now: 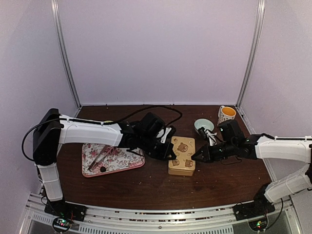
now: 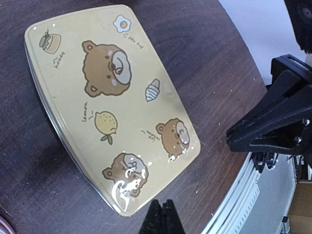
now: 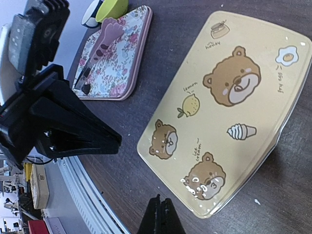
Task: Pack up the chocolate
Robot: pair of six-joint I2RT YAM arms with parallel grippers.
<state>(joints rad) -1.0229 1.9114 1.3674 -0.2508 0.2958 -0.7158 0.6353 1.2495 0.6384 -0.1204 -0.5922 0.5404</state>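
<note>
A tan tin printed with bears lies shut in the middle of the table, its lid flat on top. My left gripper is shut and empty, just off the tin's left side. On the other side my right gripper is also shut and empty, close to the tin's right edge. One small dark lump that looks like chocolate lies on the floral tray. Any other chocolate is out of view.
Pink tongs lie on the floral tray left of the tin. A small teal bowl and a spotted mug stand behind the right arm. A yellow-green bowl sits behind the tray. White walls enclose the table.
</note>
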